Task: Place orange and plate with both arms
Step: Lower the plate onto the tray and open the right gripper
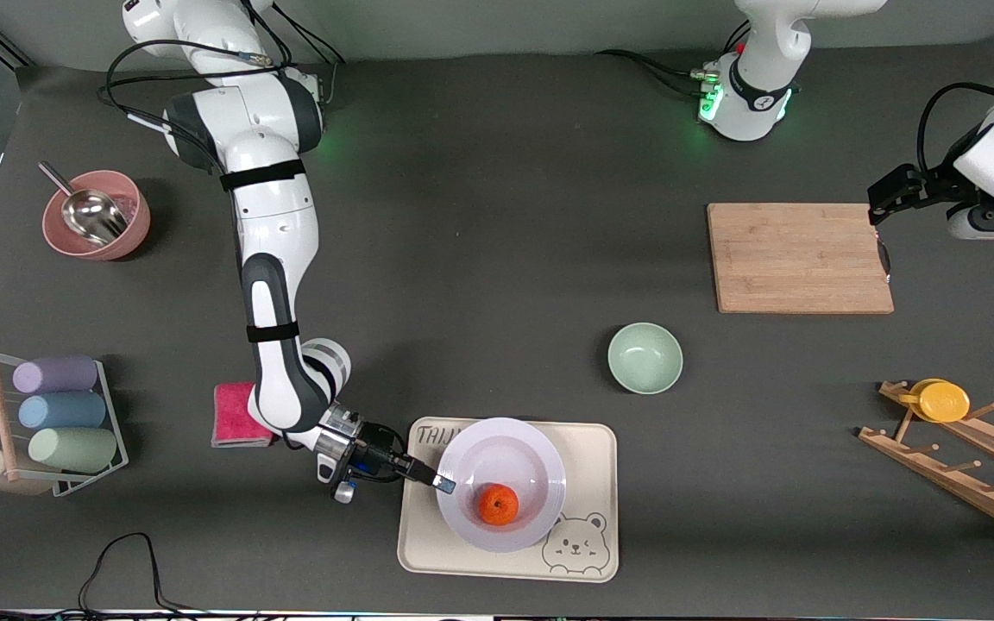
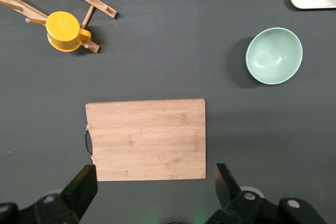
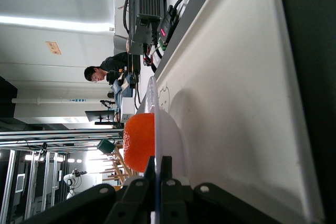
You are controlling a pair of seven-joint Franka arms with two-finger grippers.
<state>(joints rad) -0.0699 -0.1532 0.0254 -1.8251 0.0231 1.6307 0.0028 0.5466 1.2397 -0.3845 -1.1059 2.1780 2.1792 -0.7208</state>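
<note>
The right pincer [image 1: 443,483] is clenched on the rim of the plate [image 1: 501,457] at the edge toward the right arm's end of the worktop [image 1: 480,216], the plate held just above the cream tray [image 1: 588,457]. The glossy white-lavender plate carries the small bright orange [image 1: 498,504] in its recessed centre. The left pincer [image 2: 155,184] waits released over the cutting board [image 1: 799,257], well apart from the plate.

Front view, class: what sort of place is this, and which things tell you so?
Probably a robotics lab set up as a mock kitchen. Two robot arms stand at a dark table; the right claw grips the plate holding an orange. The right wrist view shows monitors and a seated person.
</note>
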